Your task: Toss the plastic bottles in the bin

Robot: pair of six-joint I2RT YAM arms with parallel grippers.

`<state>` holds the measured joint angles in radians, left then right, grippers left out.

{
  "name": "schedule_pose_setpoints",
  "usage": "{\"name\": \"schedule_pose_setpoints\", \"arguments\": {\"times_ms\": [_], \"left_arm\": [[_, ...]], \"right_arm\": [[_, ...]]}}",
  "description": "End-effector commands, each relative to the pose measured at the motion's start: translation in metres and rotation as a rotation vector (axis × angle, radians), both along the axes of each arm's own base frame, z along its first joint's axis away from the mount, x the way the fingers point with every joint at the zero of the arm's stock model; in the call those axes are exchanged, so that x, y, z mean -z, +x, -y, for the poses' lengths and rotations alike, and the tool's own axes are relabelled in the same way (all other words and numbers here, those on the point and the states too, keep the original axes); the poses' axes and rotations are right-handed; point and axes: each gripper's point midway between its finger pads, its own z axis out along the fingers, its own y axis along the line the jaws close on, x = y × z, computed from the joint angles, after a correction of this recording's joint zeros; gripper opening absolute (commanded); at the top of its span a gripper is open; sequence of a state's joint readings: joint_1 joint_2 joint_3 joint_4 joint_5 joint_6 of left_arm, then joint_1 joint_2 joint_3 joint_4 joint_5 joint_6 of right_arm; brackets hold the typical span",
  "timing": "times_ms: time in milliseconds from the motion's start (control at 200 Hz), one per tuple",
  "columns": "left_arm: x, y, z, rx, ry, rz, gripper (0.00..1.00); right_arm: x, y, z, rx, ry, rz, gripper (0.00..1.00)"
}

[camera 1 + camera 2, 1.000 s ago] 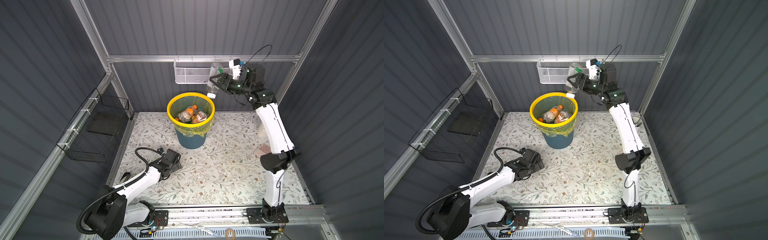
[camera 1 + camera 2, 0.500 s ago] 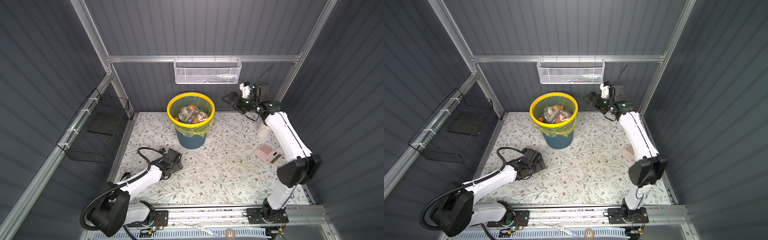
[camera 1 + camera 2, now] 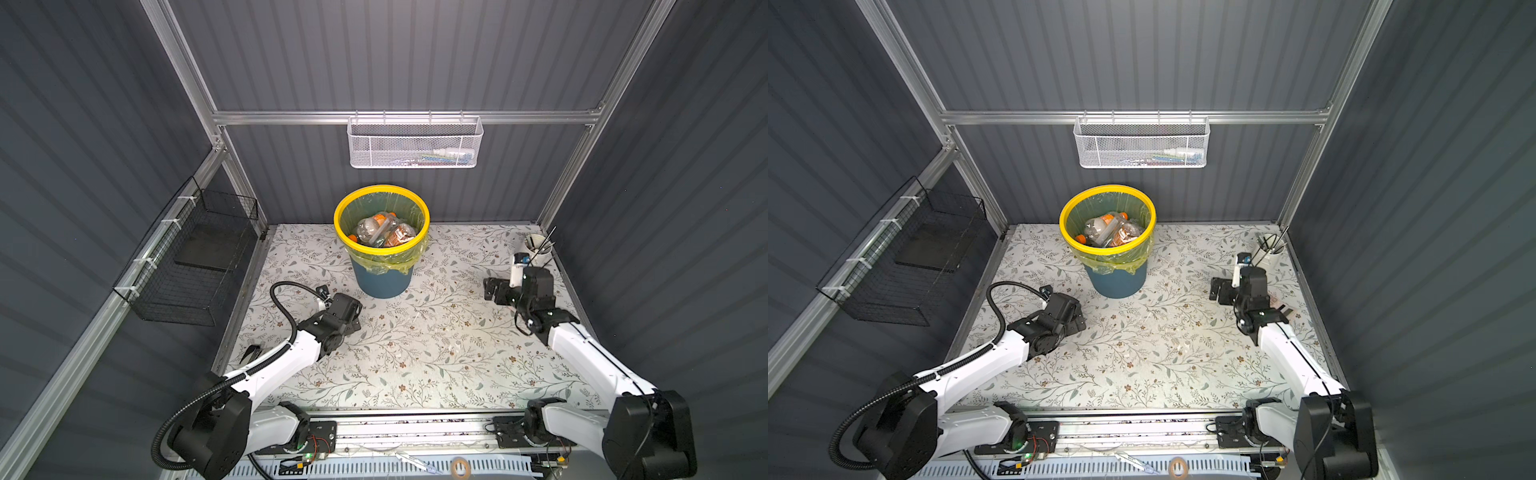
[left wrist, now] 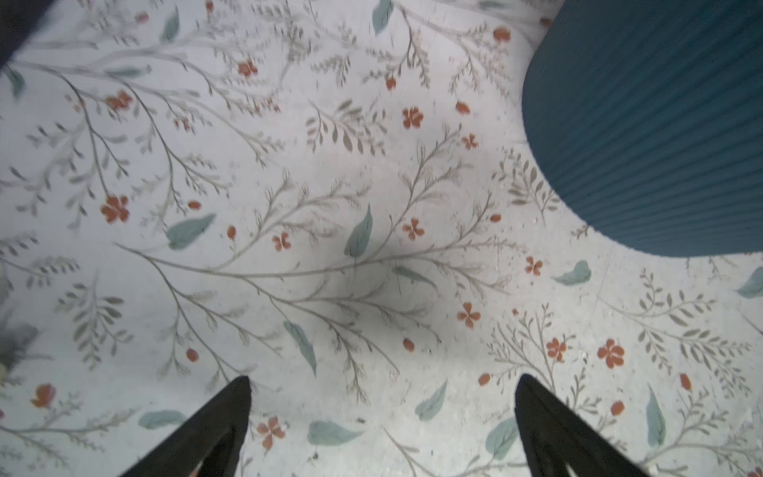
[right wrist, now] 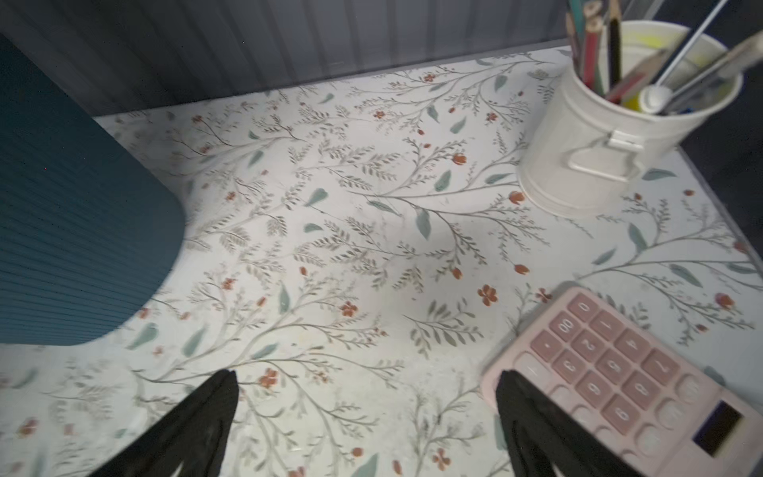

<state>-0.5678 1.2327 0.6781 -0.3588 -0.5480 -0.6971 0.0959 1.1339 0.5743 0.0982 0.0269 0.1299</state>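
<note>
Floral surface carries the bin just ahead of the left gripper, plastic bottles piled inside. Beside the right gripper lies a pink calculator, with a pencil cup beyond. Both grippers are spread wide, holding nothing.

The right gripper is seen spread wide over the floral table, nothing held. The bin is partly framed. A pink calculator, possibly touched by one finger, is laid near a white cup of pencils
</note>
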Motion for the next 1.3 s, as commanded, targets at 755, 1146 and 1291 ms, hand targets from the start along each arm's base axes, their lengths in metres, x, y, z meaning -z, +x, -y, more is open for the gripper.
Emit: {"name": "schedule_pose_setpoints", "arguments": {"times_ms": [755, 1146, 1291], "left_arm": [[-0.031, 0.084, -0.079, 0.051, 0.381, 0.389, 0.99], [0.006, 0.11, -0.1, 0.109, 0.205, 0.435, 0.99], [0.029, 0.123, -0.095, 0.174, 0.155, 0.434, 0.99]], "right_arm": [[0.026, 0.031, 0.05, 0.076, -0.042, 0.302, 0.99], [0.026, 0.031, 0.051, 0.078, -0.041, 0.303, 0.99], [0.026, 0.031, 0.051, 0.076, -0.041, 0.304, 0.99]]}}
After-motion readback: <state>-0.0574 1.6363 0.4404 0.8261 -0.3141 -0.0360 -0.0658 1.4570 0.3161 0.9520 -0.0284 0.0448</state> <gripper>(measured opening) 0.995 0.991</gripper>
